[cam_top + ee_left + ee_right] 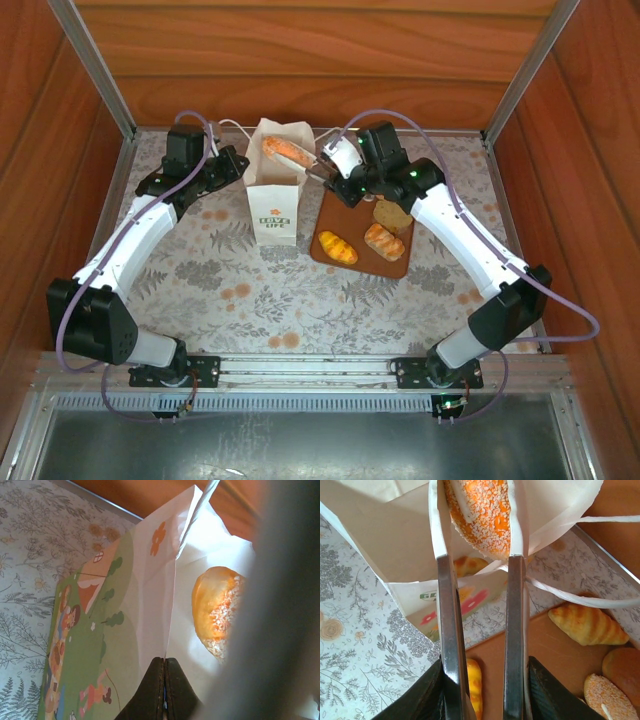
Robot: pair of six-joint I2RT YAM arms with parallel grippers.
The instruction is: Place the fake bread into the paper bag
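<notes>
From above, the white paper bag (274, 205) stands upright toward the far edge of the worktop (230, 290), near its middle. The left hand (238, 166) is clamped on the bag's left rim. The right hand (322, 166) grips a sesame-crusted roll (285, 151) at the bag's open mouth. Just right of the bag lies a brown board (352, 262) carrying a yellow striped roll (337, 247), a glazed roll (385, 241) and a darker bun (393, 213).

On the left wrist, the dark fingers (155, 690) press together on the bag's paper edge — the sesame-crusted roll (217, 607) shows against the white inside.

On the right wrist, both fingers (447, 630) pinch the sesame-crusted roll (485, 510) over the bag. On the board (555, 655) below rest a croissant (587, 625) and a second seeded roll (602, 695).
</notes>
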